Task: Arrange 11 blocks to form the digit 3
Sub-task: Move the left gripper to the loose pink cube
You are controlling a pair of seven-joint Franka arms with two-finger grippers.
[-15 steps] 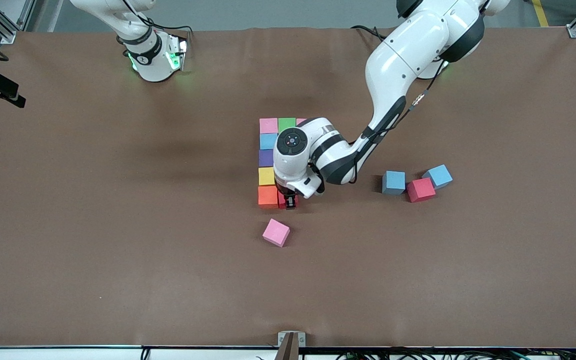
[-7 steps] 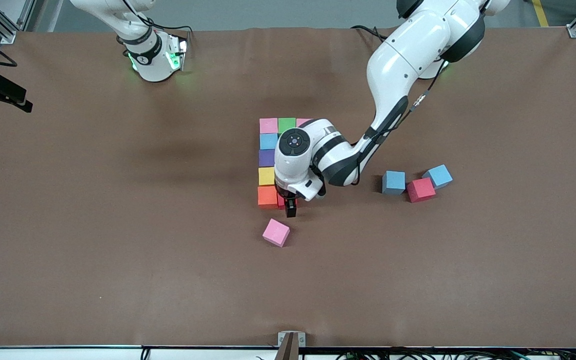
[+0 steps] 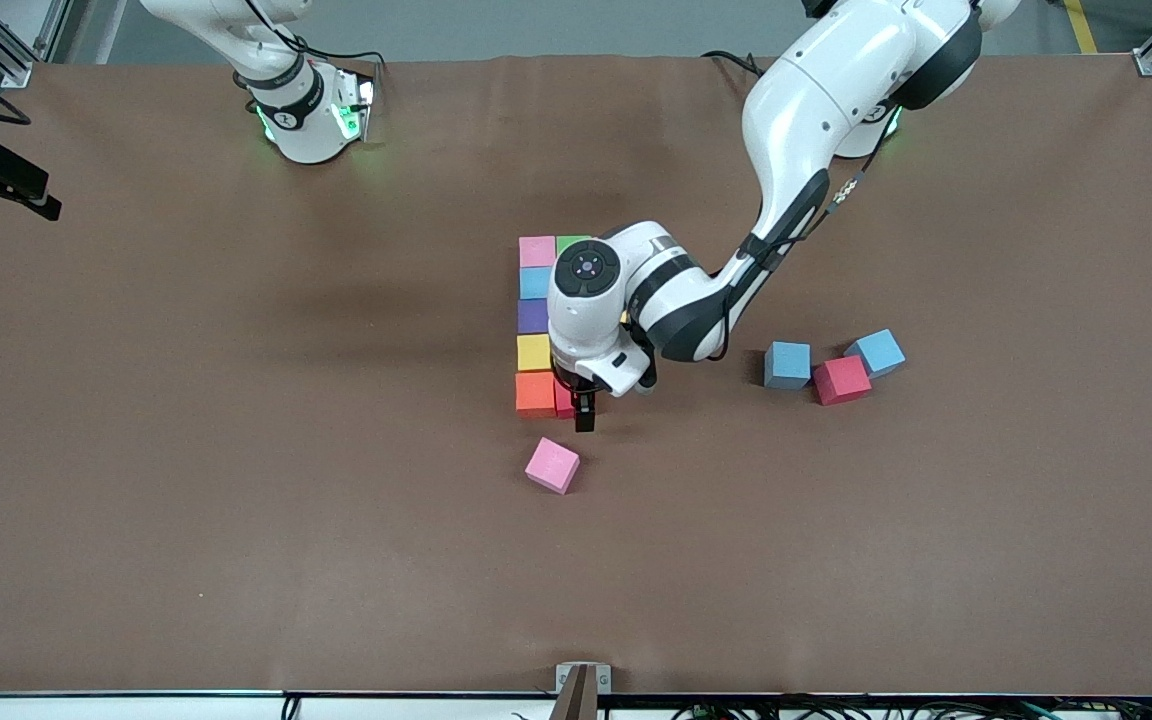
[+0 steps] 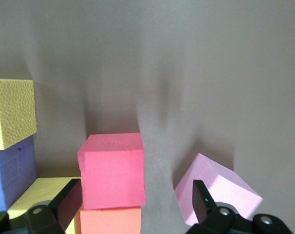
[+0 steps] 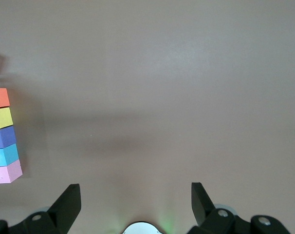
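Left gripper (image 4: pixel 133 207) open over red block (image 4: pixel 112 168) — right gripper (image 5: pixel 133 204) waits, open.

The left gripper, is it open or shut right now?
Open. In the left wrist view the left gripper has its fingers spread apart on either side of the red block, not clamping it.

Digit 3 (image 3: pixel 536 320), partial, desk centre: column of pink, blue, purple, yellow, orange cubes; green beside pink, red block (image 4: pixel 112 168) touching orange. Loose pink cube (image 3: pixel 551 465) tilted, nearer the front edge.
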